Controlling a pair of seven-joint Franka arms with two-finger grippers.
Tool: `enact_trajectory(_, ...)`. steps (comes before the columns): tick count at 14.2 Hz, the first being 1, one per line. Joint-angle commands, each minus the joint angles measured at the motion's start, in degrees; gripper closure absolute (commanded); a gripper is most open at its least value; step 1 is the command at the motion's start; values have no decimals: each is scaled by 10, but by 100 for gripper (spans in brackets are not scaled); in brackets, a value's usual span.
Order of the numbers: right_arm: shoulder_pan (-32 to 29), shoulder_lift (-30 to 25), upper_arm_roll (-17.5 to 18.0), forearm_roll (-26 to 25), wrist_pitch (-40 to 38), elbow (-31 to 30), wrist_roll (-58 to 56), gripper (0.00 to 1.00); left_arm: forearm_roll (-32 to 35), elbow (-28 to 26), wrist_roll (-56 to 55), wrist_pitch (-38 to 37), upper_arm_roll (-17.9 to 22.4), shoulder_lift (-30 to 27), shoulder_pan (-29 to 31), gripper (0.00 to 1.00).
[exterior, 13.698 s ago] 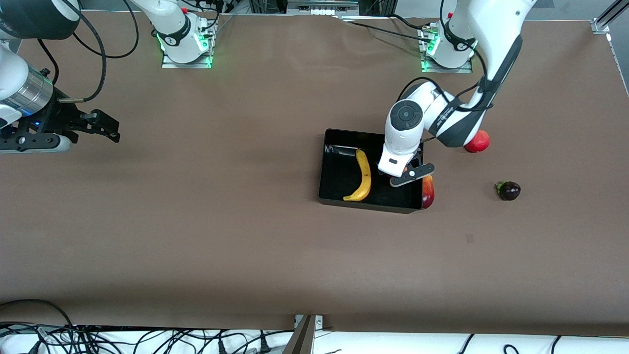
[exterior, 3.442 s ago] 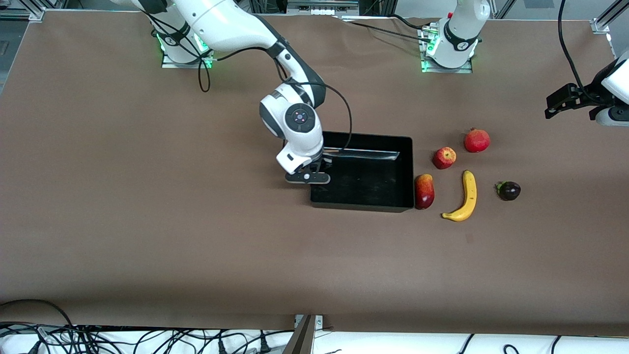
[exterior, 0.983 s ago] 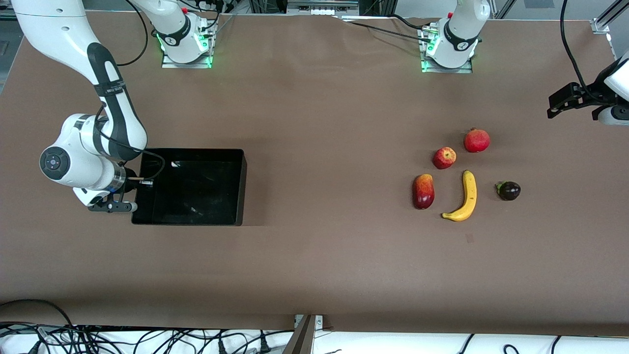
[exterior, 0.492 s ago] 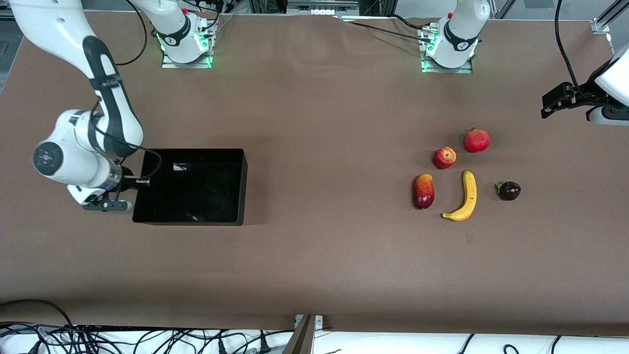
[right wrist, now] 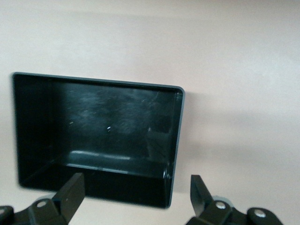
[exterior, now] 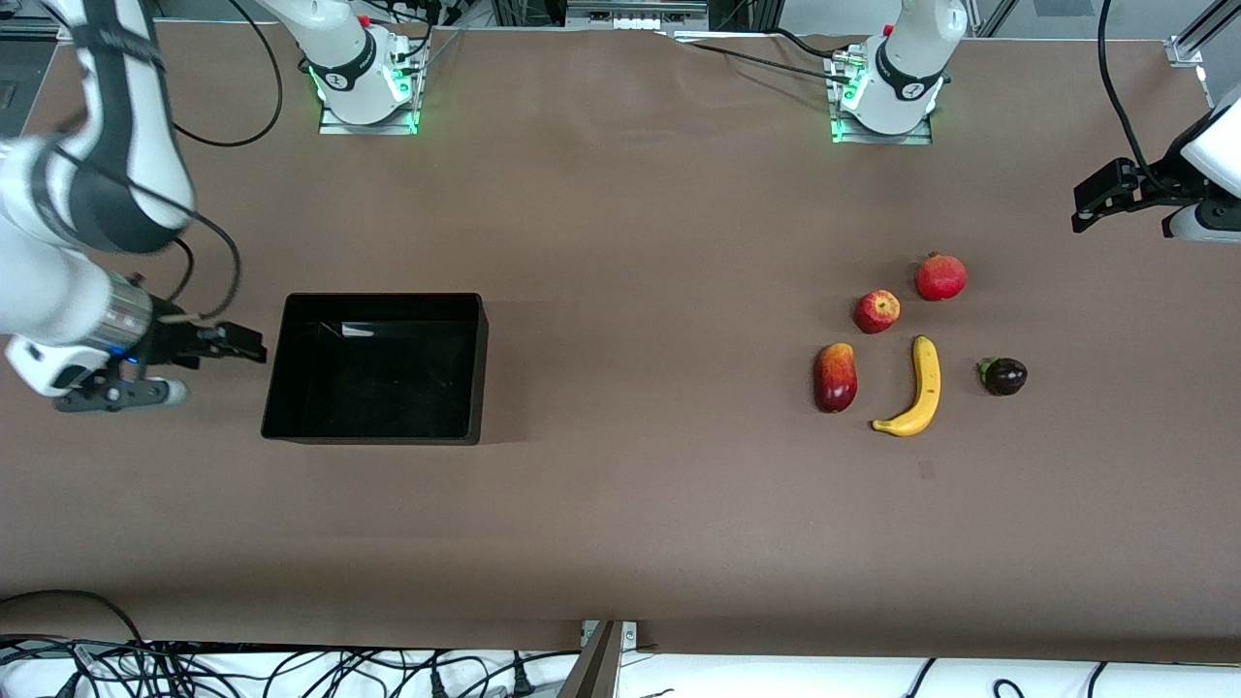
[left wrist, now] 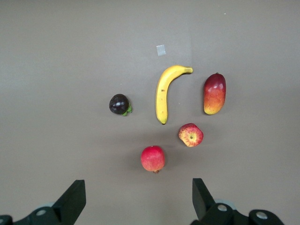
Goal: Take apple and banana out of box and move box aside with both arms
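Box (exterior: 378, 368) sits empty at the right arm's end of the table, well apart from the apple (exterior: 876, 311) and banana (exterior: 915, 388) (both already out). Right gripper (exterior: 228, 344), released, hangs just beside it; left gripper (exterior: 1100, 194) waits open above the table's edge.

Even overhead light across the table (exterior: 620, 504), shadows soft and short. Glare streaks the box (exterior: 465, 364) walls beside the right pincer (exterior: 254, 346). That arm smears with motion blur; its wrist view looks washed-out, hazy.
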Motion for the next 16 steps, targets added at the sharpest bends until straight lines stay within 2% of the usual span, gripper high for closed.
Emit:
enact_trajectory(1, -1, 11, 1, 1, -92, 74, 1, 0, 10, 15, -6, -8, -3, 5, -2, 0)
enact_trajectory(6, 6, -60, 1, -11, -138, 76, 10, 0, 10, 40, -5, -11, -4, 19, -3, 0)
enact_trajectory(9, 8, -63, 2, -27, -150, 77, 11, 0, 9, 41, -6, -11, -4, 20, -3, 0)
enact_trajectory(16, 9, -63, 2, -25, -156, 77, 8, 0, 9, 41, -5, -12, -3, 21, -3, 0)
